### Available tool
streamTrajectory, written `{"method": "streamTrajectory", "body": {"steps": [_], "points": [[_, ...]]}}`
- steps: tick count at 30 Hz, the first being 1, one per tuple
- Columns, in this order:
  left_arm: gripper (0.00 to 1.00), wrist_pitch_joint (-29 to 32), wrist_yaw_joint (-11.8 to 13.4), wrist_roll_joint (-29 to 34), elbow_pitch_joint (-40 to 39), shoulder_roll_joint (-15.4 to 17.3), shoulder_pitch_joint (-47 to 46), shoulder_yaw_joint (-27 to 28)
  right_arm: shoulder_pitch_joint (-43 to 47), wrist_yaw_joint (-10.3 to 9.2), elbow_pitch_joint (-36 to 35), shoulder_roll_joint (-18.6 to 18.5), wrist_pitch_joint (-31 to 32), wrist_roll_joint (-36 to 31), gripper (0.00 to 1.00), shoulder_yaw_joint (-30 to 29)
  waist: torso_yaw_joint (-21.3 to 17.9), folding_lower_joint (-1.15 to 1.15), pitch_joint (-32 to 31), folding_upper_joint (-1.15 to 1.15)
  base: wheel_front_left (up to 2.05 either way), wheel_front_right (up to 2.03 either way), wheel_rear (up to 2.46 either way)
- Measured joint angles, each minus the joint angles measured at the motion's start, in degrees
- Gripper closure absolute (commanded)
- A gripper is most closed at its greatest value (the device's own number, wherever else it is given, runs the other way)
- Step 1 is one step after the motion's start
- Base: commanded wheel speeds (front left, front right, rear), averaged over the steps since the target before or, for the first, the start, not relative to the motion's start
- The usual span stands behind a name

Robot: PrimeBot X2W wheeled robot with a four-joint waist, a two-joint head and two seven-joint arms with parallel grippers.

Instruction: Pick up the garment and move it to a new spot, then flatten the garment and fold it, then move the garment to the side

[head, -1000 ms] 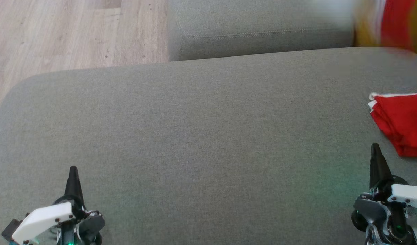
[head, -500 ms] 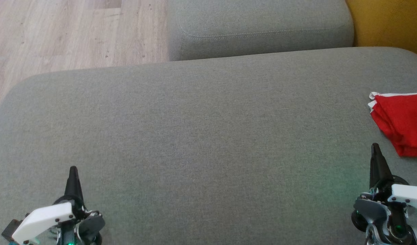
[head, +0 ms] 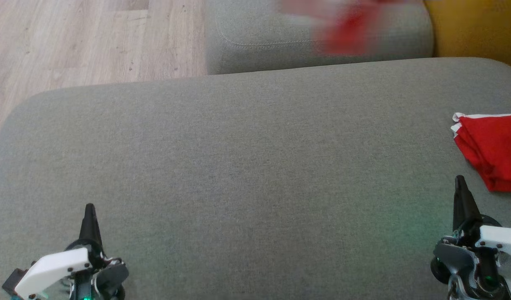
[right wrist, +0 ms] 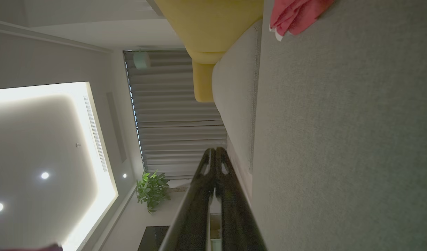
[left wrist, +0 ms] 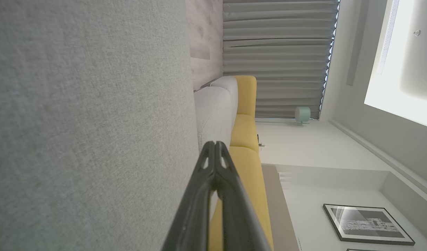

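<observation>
Left hand [head: 90,209] and right hand [head: 460,181] hover closed and empty above the cushion [head: 255,166], red garment [head: 493,150] beside the right.

I get soft, even light on the grey fabric sofa cushion [head: 239,166]; a red smear [head: 347,29] at its far edge is motion-blurred. My right wrist view is dim, its recessed ceiling light panel [right wrist: 43,146] glaring.

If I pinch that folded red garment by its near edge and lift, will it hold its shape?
Probably not: the red garment looks like soft cloth in loose layers, so it would likely droop and unfold. It looks thin, so probably light. Pushed, it would likely bunch on the textured grey cushion rather than slide.
</observation>
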Motion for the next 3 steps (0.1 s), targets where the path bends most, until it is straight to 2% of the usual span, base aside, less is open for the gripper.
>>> {"method": "streamTrajectory", "body": {"steps": [3], "points": [[1.00, 0.00, 0.00, 0.00, 0.00, 0.00, 0.00, 0.00, 0.00, 0.00, 0.00, 0.00, 0.00, 0.00, 1.00, 0.00, 0.00, 0.00, 0.00, 0.00, 0.00, 0.00, 0.00]]}}
